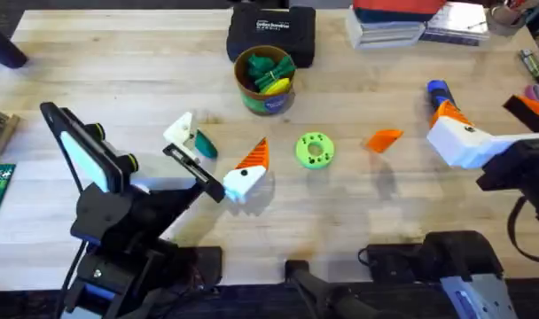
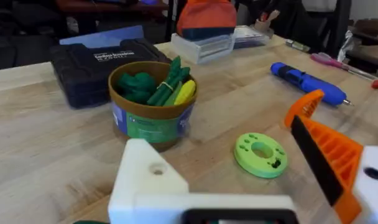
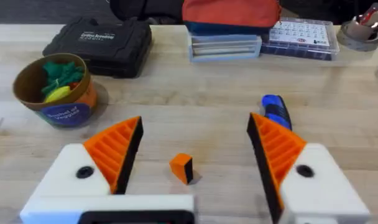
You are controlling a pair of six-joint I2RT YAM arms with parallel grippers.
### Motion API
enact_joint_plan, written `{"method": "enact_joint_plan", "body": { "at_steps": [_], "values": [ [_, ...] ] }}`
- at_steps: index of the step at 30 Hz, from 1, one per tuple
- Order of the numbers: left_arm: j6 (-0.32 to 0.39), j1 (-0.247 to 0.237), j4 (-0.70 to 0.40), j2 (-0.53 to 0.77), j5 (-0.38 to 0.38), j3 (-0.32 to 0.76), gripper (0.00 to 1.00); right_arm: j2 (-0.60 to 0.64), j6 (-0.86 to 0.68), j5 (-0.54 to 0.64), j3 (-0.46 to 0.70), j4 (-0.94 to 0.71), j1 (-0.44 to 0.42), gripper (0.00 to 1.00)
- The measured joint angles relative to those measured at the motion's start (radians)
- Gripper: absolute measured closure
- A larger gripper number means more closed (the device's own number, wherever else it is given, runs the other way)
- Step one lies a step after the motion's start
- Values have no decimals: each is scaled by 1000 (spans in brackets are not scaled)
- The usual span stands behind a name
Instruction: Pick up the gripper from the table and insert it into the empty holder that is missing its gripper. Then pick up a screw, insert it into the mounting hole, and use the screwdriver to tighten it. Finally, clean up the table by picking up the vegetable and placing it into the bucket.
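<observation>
While the left gripper hangs low over the near left part of the table, its two white fingers, only one with an orange pad, are spread wide apart and hold nothing. The vegetable, a little dark teal thing, lies on the wood in the gap between them, just beside the far-left finger. So I think the clean-up step is the one in hand: getting the vegetable and dropping it in the bucket.

The bucket stands farther back, near the middle of the table, in front of a black case. It already has green and yellow bits inside. A bright green ring lies to the right of the left gripper, well apart from the vegetable.

The right gripper is over at the right side, and its fingers are spread wide too, with nothing in them. The small orange gripper piece sits on the table between them. The blue screwdriver lies on the table just past its right finger.

Next, I think the right gripper must go down so one finger is on each side of the orange gripper piece, then squeeze gently. The thing is small, so it could slip or get pushed away.
</observation>
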Motion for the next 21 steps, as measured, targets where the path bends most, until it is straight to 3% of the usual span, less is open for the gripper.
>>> {"method": "enact_joint_plan", "body": {
  "at_steps": [10,21],
  "values": [
    [0,0,1,0,4,0,15,0,0,0,0,0,0,8],
    [0,0,-2,0,263,0,15,0,0,0,0,0,0,8]
  ]
}}
